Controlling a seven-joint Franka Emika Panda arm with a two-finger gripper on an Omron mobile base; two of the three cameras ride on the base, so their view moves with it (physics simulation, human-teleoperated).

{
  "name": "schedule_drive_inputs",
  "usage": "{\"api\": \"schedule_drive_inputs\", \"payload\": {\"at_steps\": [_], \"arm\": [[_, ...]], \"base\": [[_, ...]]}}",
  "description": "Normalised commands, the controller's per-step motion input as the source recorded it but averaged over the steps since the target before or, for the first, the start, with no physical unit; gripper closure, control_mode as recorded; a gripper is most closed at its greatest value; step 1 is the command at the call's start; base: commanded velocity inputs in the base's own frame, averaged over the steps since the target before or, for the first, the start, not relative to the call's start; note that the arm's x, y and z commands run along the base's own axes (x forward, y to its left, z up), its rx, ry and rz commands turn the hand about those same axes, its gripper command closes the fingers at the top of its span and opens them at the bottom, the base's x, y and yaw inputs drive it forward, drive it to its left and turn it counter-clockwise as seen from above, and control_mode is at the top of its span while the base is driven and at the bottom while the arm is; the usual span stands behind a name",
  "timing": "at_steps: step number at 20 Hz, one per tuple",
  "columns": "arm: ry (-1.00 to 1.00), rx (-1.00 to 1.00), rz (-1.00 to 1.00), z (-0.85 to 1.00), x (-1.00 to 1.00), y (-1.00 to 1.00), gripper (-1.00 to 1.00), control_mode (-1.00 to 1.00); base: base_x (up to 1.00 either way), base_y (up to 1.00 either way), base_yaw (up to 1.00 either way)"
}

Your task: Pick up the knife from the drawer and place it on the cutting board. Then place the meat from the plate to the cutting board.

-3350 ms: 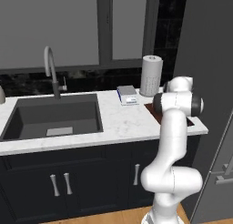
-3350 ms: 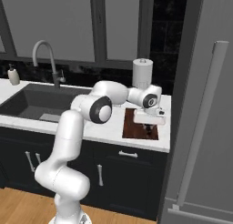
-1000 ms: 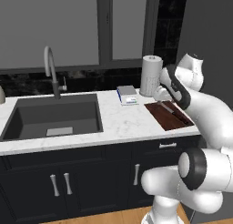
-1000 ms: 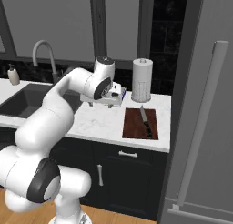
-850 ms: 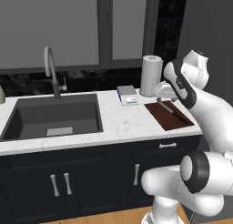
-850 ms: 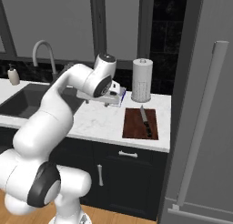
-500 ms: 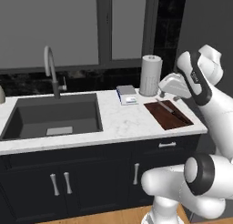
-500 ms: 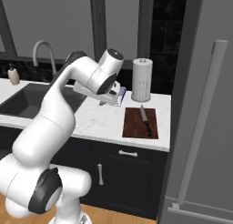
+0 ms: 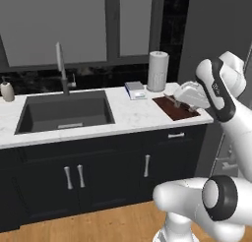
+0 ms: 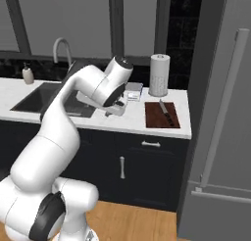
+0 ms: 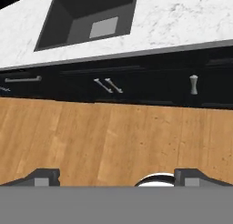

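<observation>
Knife [image 10: 165,112] is on the cutting board [image 10: 162,116], at the counter's right end by the front edge. It lies along the board's long axis, running front to back. Knife step looks done; meat is next.

Gripper [image 11: 116,176] is spread wide and empty, with both fingertips [image 11: 43,177] far apart at the bottom of the hand view. It points down past the sink [image 11: 86,18] and the black cabinet fronts [image 11: 150,82] toward the wood floor.

I can't make out the plate or meat in these views. In the right base view the board is well to the hand's [image 10: 116,108] right, so the hand faces away from it.
</observation>
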Motion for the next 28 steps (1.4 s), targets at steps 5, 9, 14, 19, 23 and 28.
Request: {"api": "schedule_drive_inputs", "payload": {"at_steps": [5,9,14,19,23,28], "arm": [[0.0,0.0,0.0,0.0,0.0,0.0,-1.0,1.0],[0.0,0.0,0.0,0.0,0.0,0.0,-1.0,1.0],[0.0,0.0,0.0,0.0,0.0,0.0,-1.0,1.0],[0.0,0.0,0.0,0.0,0.0,0.0,-1.0,1.0],[0.0,0.0,0.0,0.0,0.0,0.0,-1.0,1.0],[0.0,0.0,0.0,0.0,0.0,0.0,-1.0,1.0]], "base": [[0.02,0.91,-0.04],[0.08,1.0,0.0],[0.02,1.0,0.0],[0.25,1.0,0.0],[0.43,1.0,0.0],[0.47,1.0,0.0]]}}
